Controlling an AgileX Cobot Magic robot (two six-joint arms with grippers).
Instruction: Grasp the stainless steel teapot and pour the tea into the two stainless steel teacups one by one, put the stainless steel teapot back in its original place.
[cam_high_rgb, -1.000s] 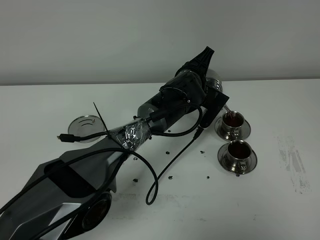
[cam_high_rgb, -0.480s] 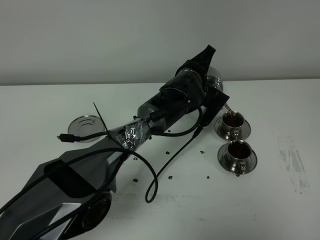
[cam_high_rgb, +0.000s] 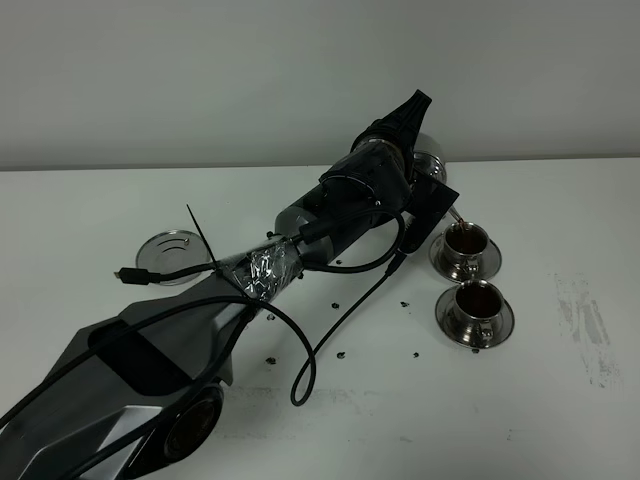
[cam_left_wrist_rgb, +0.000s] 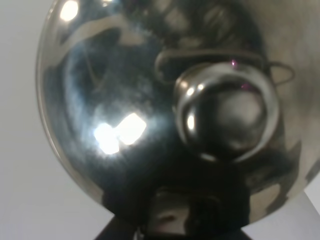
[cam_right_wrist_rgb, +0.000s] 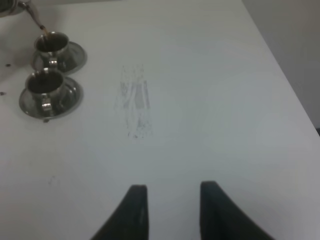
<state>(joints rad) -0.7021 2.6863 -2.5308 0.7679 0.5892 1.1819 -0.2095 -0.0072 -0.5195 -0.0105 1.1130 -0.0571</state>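
Where the white table (cam_high_rgb: 540, 420) meets a plain pale wall (cam_high_rgb: 200, 70), the room is bare. The tabletop carries a scatter of dark specks (cam_high_rgb: 340, 352) around its middle and a grey scuffed patch (cam_high_rgb: 590, 325) out at 3 o'clock in the high view.

At 9 o'clock lies the original place (cam_high_rgb: 168, 246), a flat steel saucer with nothing on it. The two stainless steel teacups (cam_high_rgb: 467, 243) stand on their saucers at about 3 o'clock of the table's middle, one just behind the other. Both hold the tea (cam_high_rgb: 478, 296), dark reddish-brown.

The left gripper (cam_high_rgb: 428, 200) has reached across the middle and clamps the stainless steel teapot (cam_high_rgb: 431, 157), held off the table just behind the far cup, though the fingers themselves are hidden. The pot's long axis is tipped off upright. Its thin spout points down toward 5 o'clock and ends over the far cup's rim, a thin stream falling from it. In the left wrist view the lid and its round knob (cam_left_wrist_rgb: 225, 115) fill the frame.

The right gripper (cam_right_wrist_rgb: 170, 210) hangs over bare table, well apart from the cups, its two dark fingers (cam_right_wrist_rgb: 136, 207) spread with nothing between them
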